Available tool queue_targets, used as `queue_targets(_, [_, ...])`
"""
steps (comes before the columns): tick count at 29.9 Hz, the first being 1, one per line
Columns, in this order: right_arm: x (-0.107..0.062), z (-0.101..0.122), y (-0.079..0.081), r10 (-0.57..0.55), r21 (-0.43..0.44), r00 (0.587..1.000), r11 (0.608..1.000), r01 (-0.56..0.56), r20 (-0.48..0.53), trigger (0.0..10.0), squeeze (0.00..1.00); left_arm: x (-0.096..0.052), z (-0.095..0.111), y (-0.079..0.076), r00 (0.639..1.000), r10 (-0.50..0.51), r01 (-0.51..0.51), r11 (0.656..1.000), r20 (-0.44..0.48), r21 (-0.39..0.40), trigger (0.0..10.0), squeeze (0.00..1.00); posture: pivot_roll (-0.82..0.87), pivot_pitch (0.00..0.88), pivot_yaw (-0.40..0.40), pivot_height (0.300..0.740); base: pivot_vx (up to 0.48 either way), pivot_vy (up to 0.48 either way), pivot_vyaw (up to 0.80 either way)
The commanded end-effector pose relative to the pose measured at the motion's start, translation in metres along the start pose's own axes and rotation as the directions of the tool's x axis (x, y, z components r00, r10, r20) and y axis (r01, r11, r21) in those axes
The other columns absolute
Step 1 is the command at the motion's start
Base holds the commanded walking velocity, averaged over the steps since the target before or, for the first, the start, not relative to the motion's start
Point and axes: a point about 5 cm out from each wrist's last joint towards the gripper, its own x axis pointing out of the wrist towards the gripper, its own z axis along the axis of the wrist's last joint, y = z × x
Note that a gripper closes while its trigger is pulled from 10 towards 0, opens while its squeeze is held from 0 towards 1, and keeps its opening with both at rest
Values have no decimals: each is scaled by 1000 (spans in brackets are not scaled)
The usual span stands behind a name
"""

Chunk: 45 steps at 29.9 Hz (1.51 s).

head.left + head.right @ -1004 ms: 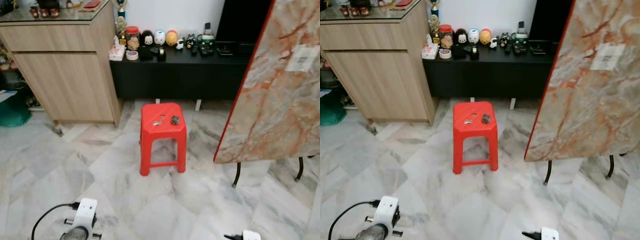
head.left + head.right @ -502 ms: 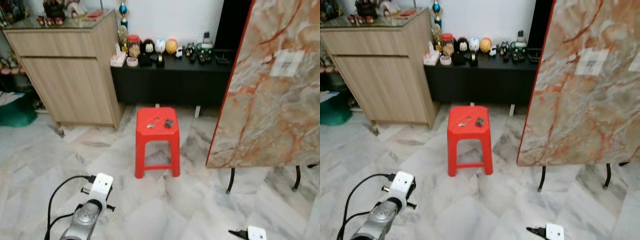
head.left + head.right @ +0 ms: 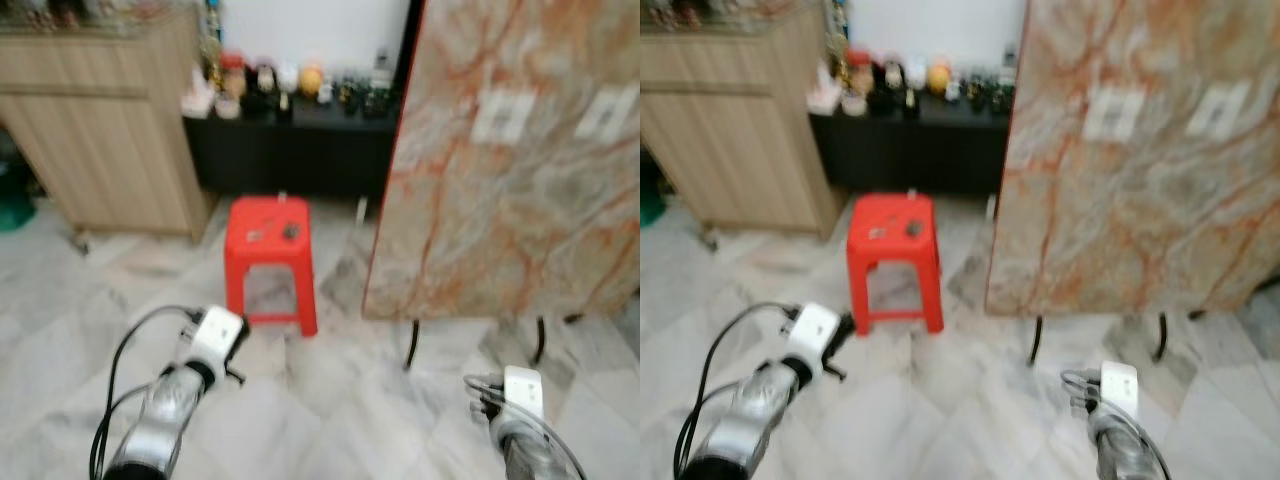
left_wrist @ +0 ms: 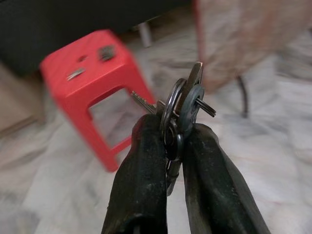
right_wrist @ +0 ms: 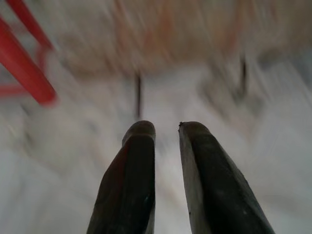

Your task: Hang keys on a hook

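Note:
My left gripper [image 4: 174, 126] is shut on a bunch of keys [image 4: 184, 100] on a metal ring, held above the marble floor. Its arm [image 3: 170, 395] reaches forward at the lower left of the eye views. A large marble-patterned panel [image 3: 520, 170] with a red edge stands on thin black legs to the right. Two white rectangular patches [image 3: 498, 115] sit high on it, too blurred to make out. My right gripper [image 5: 166, 127] is low on the right, its fingers a little apart with nothing between them.
A red plastic stool [image 3: 268, 240] with two small items on top stands ahead on the left. Behind it is a low black cabinet [image 3: 290, 150] carrying several figurines. A wooden cupboard [image 3: 100, 130] stands at the far left. The picture is blurred.
The camera has swung right, so the marble panel fills more of the view and the stool sits further left. Both arms have come up into the picture.

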Motion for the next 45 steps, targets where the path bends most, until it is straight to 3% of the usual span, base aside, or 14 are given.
queue_targets(1, [-2, -3, -4, -3, -28, 1000, 1000, 3, 2, 10000, 0, 1, 8, -6, 997, -68, 68, 998, 23, 8, 10000, 0, 78, 0, -38, 728, 0, 0, 0])
queue_targets(4, [4, 32, 2, 75, -89, 988, 994, -63, 137, 10000, 0, 7, 22, -17, 985, -166, 164, 986, 48, 41, 10000, 0, 72, 0, -33, 728, 0, 0, 0])
queue_targets(12, [4, 67, 21, 332, -251, 923, 927, -280, 195, 10000, 0, 6, 40, -28, 943, -327, 317, 939, 56, 132, 10000, 0, 64, 0, -27, 728, 0, 0, 0])
queue_targets(13, [2, 76, 34, 485, -364, 863, 836, -410, 142, 10000, 0, 4, 40, -32, 918, -397, 388, 901, 13, 195, 10000, 0, 58, 0, -27, 728, 0, 0, 0])
queue_targets(16, [0, 79, 42, 555, -414, 825, 779, -472, 104, 10000, 0, 4, 40, -33, 905, -425, 418, 883, -15, 214, 10000, 0, 53, 0, -23, 728, 0, 0, 0])
queue_targets(17, [-5, 85, 58, 670, -491, 741, 661, -567, 46, 10000, 0, 4, 37, -35, 879, -468, 476, 848, -90, 235, 10000, 0, 49, 0, -26, 728, 0, 0, 0])
queue_targets(18, [-7, 86, 64, 700, -514, 713, 623, -590, 30, 10000, 0, 3, 35, -36, 868, -481, 497, 834, -124, 240, 10000, 0, 49, 0, -26, 728, 0, 0, 0])
queue_targets(22, [-9, 89, 73, 736, -533, 676, 575, -621, 7, 10000, 0, 3, 32, -38, 848, -498, 529, 808, -180, 259, 10000, 0, 50, 0, -30, 728, 0, 0, 0])
queue_targets(25, [-14, 87, 90, 802, -554, 592, 459, -694, -77, 10000, 0, 4, 32, -39, 842, -493, 539, 790, -220, 291, 10000, 0, 72, 0, -56, 728, 0, 0, 0])
queue_targets(26, [-14, 87, 90, 802, -554, 592, 459, -694, -77, 10000, 0, 4, 32, -39, 842, -493, 539, 790, -220, 291, 10000, 0, 72, 0, -56, 728, 0, 0, 0])
queue_targets(29, [-25, 75, 113, 866, -574, 455, 268, -774, -209, 10000, 0, 6, 31, -42, 830, -492, 554, 779, -261, 295, 10000, 0, 86, 0, -74, 728, 0, 0, 0])
queue_targets(32, [-32, 71, 124, 891, -562, 386, 197, -803, -239, 10000, 0, 6, 33, -44, 836, -493, 546, 792, -241, 274, 10000, 0, 85, 0, -77, 728, 0, 0, 0])
queue_targets(39, [-38, 70, 134, 909, -550, 321, 130, -825, -266, 10000, 0, 2, 41, -46, 824, -534, 565, 797, -187, 212, 10000, 0, 93, 0, -91, 728, 0, 0, 0])
queue_targets(45, [-41, 69, 136, 902, -560, 270, 39, -827, -336, 10000, 0, -10, 47, -53, 751, -633, 660, 721, -188, 211, 10000, 0, 94, 0, -94, 728, 0, 0, 0])
